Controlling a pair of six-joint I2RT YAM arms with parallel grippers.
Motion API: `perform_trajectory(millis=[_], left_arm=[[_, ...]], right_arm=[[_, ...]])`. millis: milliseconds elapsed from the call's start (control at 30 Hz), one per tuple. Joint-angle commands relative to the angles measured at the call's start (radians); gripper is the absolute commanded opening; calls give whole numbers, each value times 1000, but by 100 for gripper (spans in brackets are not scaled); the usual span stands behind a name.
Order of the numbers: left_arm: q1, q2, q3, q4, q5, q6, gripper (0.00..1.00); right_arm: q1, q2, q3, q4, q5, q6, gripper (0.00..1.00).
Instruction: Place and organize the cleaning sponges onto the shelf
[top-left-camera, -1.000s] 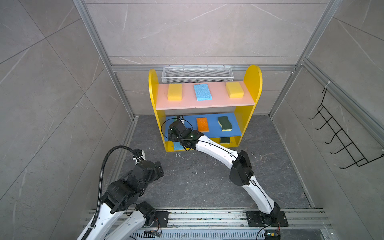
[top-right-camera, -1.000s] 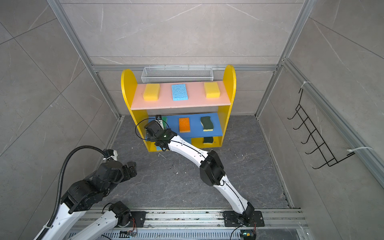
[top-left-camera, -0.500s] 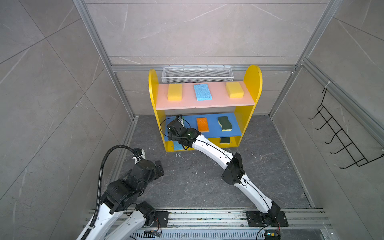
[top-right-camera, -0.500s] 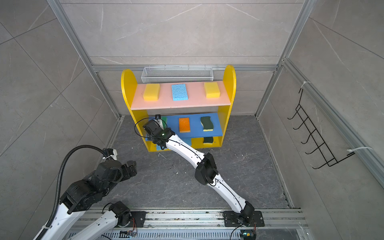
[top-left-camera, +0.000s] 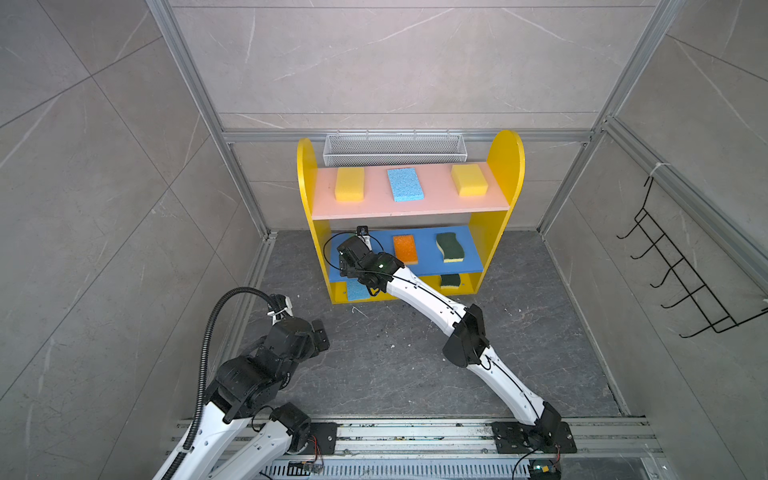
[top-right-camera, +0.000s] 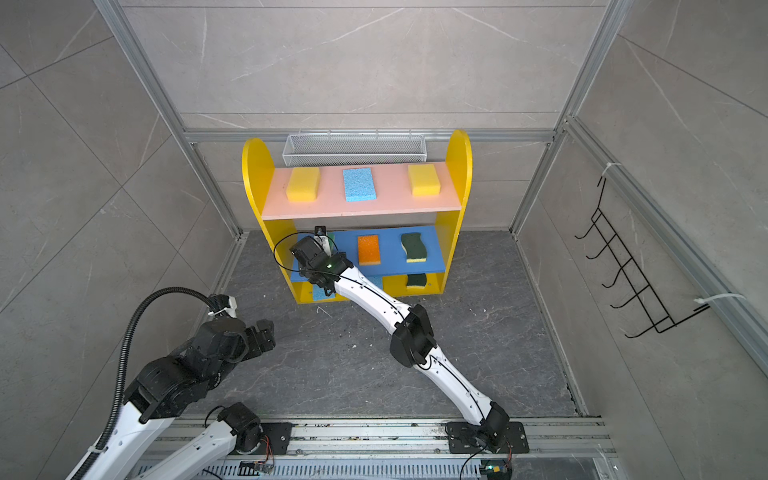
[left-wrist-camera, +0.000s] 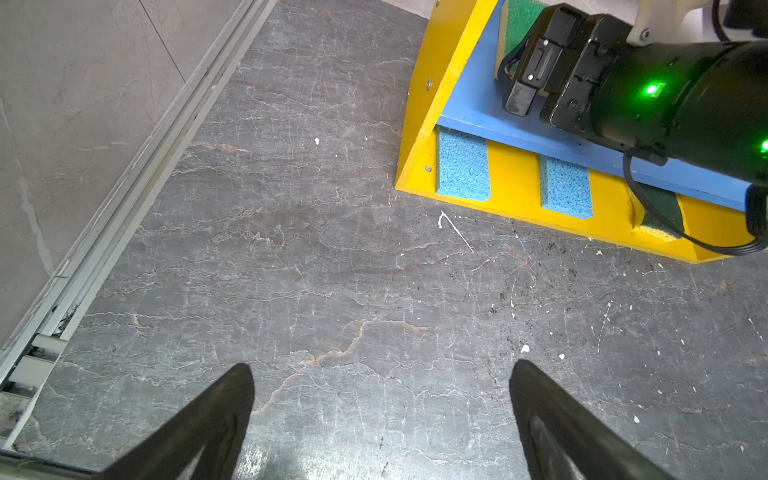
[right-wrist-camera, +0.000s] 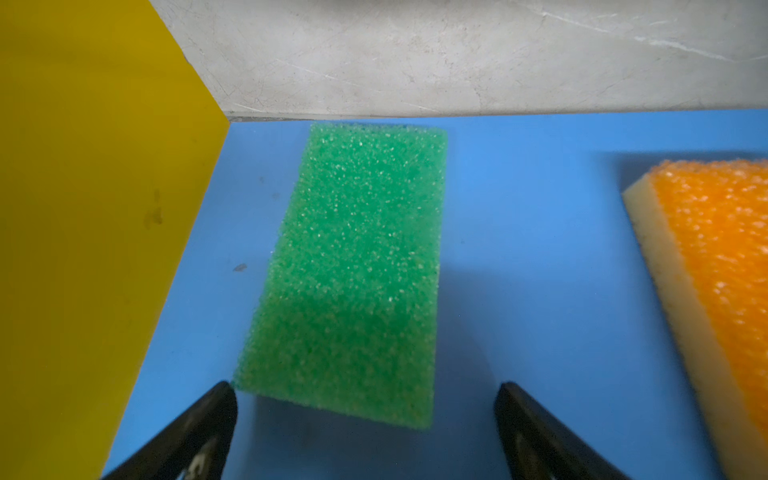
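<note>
Right gripper (right-wrist-camera: 365, 387) sat over the left end of the blue middle board (top-left-camera: 471, 266) of the shelf (top-left-camera: 505, 158), fingers spread wide, nothing clamped. Bright green sponge (right-wrist-camera: 353, 270) lay flat on that board beside the yellow side panel, its near end between the fingertips. Whether one tip touched its corner was unclear, as the view was blurred there. In both top views that sponge was almost wholly hidden behind the gripper body, only a green sliver showing. Orange sponge (top-left-camera: 405, 248) lay next along the board, cut off by the edge of the right wrist view. Wavy dark green sponge (top-left-camera: 449, 247) lay toward the right end.

Pink upper board (top-left-camera: 415, 210) held yellow sponge (top-left-camera: 350, 184), light blue sponge (top-left-camera: 405, 184) and second yellow sponge (top-left-camera: 468, 179), well apart.

On the bottom board, left blue sponge (left-wrist-camera: 463, 166) lay by the side panel and middle blue sponge (left-wrist-camera: 566, 187) was mostly covered by the right arm in both top views. Second wavy sponge (left-wrist-camera: 660, 216) was partly behind a cable, its back end under the blue board.

Left gripper (left-wrist-camera: 382, 365) hung over bare floor (left-wrist-camera: 291, 270), fingers released, empty, only the tips in frame. White mesh basket (top-left-camera: 394, 148) sat behind the shelf top.
</note>
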Motion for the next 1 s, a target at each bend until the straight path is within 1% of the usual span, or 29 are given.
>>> perform_trajectory(millis=[0,167,467,667,867,967], left_arm=[[9,-1,45,23,-34,17,98],[9,-2,49,22,-36,13,98],[13,-11,52,11,-39,20,98],[13,-14,55,8,-39,18,98],[14,-17,60,1,-36,10,98],[13,-28,61,-6,-37,0,98]], right_arm=[[-5,69,30,-27,-39,-30,98],[-8,91,54,-30,-69,-60,97],[-7,104,52,-36,-75,-61,93],[-7,106,54,-44,-81,-61,85],[-7,95,43,-61,-92,-68,71],[-4,81,32,-73,-95,-70,69]])
